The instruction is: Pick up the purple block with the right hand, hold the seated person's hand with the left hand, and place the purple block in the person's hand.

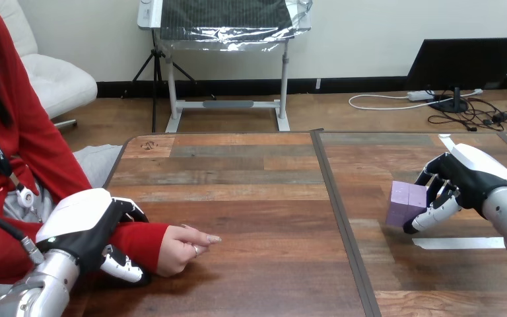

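The purple block (406,203) is at the right of the table, and my right hand (467,177) is shut on it, fingers on its far side and thumb on its near side. Whether the block touches the table top I cannot tell. At the lower left, my left hand (87,228) wraps the person's red-sleeved wrist (146,239), with fingers over the sleeve and thumb curled under it. The person's hand (183,247) rests on the table just beyond my left hand, loosely closed with one finger pointing right. It holds nothing.
A dark seam (343,224) runs front to back between the two halves of the wooden table (237,178). A strip of white tape (459,243) lies on the table just in front of my right hand. The person sits at the left side.
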